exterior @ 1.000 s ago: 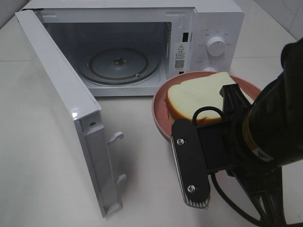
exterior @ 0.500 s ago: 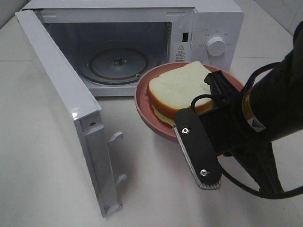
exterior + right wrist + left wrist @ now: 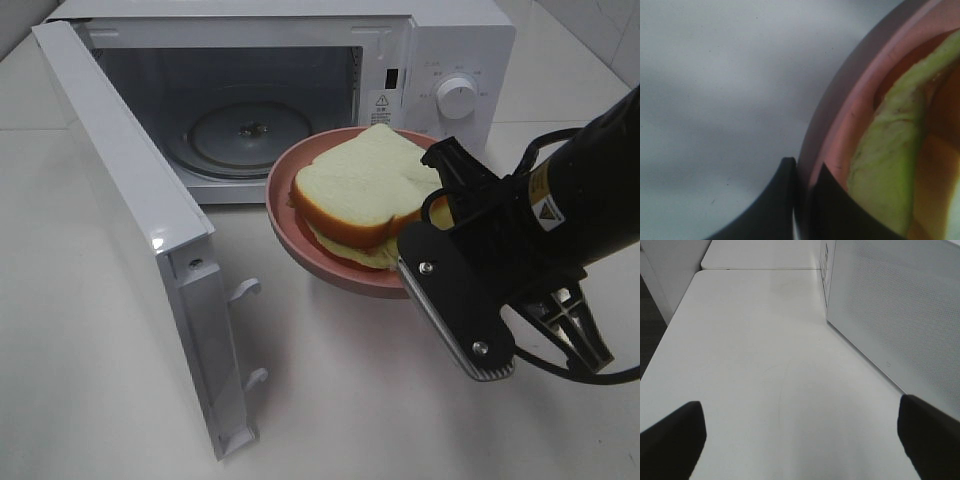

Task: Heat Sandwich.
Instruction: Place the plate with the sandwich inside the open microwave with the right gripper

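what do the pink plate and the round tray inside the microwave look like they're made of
pink plate: probably plastic or glazed ceramic, smooth with a soft sheen; even colour, thin rounded rim; the look can't settle which.
round tray: likely clear glass, glossy; see-through with reflections and moulded rings.

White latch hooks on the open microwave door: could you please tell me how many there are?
2. Both stick out of the free edge of the white microwave door: one white plastic latch hook higher up, a second hook below it. None looks hidden.
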Action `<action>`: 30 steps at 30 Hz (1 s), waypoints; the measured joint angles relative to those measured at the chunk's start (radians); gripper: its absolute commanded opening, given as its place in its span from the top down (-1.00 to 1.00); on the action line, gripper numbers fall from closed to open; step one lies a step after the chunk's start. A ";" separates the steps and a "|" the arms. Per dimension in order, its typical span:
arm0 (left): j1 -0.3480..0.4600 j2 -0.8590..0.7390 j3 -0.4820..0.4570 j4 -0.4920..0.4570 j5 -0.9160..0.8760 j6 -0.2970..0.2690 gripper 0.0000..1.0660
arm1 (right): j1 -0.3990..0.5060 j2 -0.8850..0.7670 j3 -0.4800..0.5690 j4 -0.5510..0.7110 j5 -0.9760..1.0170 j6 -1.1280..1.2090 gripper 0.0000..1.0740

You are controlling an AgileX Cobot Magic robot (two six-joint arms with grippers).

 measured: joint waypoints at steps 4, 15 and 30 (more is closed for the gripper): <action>0.000 0.000 0.000 0.000 0.000 0.000 -0.83 | -0.035 0.000 0.003 0.061 -0.005 -0.145 0.99; 0.000 0.000 0.000 0.000 0.000 0.000 -0.83 | -0.068 0.004 0.003 0.172 -0.005 -0.387 0.99; 0.000 0.000 0.000 0.000 0.000 0.000 -0.83 | -0.068 0.131 -0.109 0.195 -0.024 -0.391 0.99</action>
